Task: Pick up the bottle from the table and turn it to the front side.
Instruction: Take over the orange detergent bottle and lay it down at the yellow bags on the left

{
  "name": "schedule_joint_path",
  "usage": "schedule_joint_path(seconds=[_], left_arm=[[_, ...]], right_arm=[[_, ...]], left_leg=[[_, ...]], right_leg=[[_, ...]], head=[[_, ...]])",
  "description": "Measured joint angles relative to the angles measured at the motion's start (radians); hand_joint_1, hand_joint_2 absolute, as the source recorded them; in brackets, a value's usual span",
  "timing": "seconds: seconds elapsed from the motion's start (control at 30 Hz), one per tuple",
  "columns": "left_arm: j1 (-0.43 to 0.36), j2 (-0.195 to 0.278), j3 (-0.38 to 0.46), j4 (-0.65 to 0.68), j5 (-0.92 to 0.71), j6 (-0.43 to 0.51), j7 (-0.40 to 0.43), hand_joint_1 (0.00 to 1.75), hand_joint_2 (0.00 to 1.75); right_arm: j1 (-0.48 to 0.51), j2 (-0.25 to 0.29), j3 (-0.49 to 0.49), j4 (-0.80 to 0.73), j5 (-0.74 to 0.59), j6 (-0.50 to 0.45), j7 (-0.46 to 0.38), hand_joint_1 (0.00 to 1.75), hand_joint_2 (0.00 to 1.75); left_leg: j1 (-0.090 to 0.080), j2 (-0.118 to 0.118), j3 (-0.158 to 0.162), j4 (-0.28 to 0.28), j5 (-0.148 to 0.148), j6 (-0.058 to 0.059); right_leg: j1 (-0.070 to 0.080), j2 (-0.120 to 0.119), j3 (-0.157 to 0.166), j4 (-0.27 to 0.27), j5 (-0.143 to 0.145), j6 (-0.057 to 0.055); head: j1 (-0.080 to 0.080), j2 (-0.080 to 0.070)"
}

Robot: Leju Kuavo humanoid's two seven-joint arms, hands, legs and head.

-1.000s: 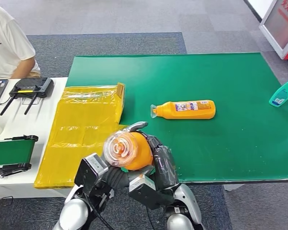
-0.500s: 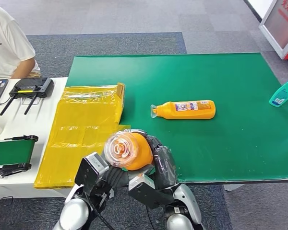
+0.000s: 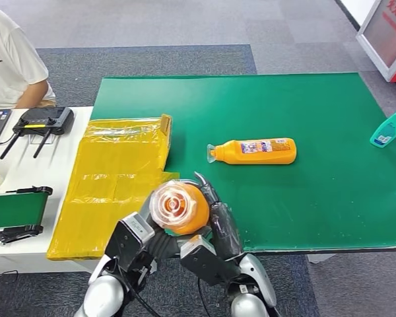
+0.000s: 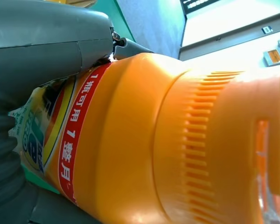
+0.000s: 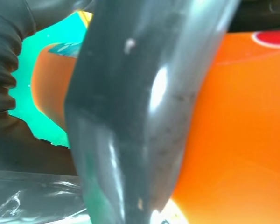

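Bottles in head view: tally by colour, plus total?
Orange: 2 – held bottle gripped by the left hand and right hand, cap toward the camera; lying bottle on the green mat.
Teal: 1 – teal bottle at the mat's right edge.
Total: 3

Held orange bottle [image 3: 180, 208] points cap-first at the head cam, so its body is mostly hidden and the label can't be read there. Left hand [image 3: 154, 243] sits mostly under it. Right wrist view is blurry, a dark finger [image 5: 131, 116] blocks the bottle. Teal bottle [image 3: 389, 127] cut off at the right edge, its label too small to read.
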Motion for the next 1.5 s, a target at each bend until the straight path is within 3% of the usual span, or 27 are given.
schedule_joint_path(seconds=[0.73,1.07,1.13,1.27,1.5], left_arm=[[0.036,0.000,0.028,-0.081,0.011,0.008,-0.043,1.75,1.75],[0.040,0.000,0.031,-0.097,-0.126,0.077,-0.040,1.75,1.75],[0.041,0.000,0.034,-0.102,-0.188,0.106,-0.030,1.75,1.75],[0.042,-0.001,0.045,-0.112,-0.516,0.221,0.029,1.75,1.75],[0.028,-0.009,0.089,-0.110,-0.847,0.277,0.128,1.75,1.75]], right_arm=[[0.098,0.019,-0.107,-0.038,-0.046,0.016,0.011,0.00,1.75],[0.120,0.035,-0.173,-0.083,-0.046,0.008,0.002,0.00,1.75],[0.123,0.037,-0.187,-0.096,-0.043,0.007,0.000,0.00,1.75],[0.142,0.049,-0.226,-0.145,-0.028,-0.002,-0.004,0.00,1.75],[0.170,0.066,-0.318,-0.266,-0.024,0.039,-0.044,0.00,1.75]], left_leg=[[0.000,0.000,-0.001,0.000,0.000,0.000],[0.000,0.000,-0.001,0.000,0.000,0.000],[0.000,0.000,-0.001,0.000,0.000,0.000],[0.000,0.000,-0.001,0.000,0.000,0.000],[0.000,0.000,-0.001,0.000,0.000,0.000]], right_leg=[[0.000,0.000,0.000,0.000,-0.001,0.001],[0.000,0.000,0.000,0.000,-0.001,0.001],[0.000,0.000,0.000,0.000,-0.001,0.001],[0.000,0.000,0.000,0.000,-0.001,0.001],[0.000,0.000,-0.001,0.000,-0.001,0.001]], head=[[0.000,0.000],[0.000,0.000],[0.000,0.000],[0.000,0.000],[0.000,0.000]])
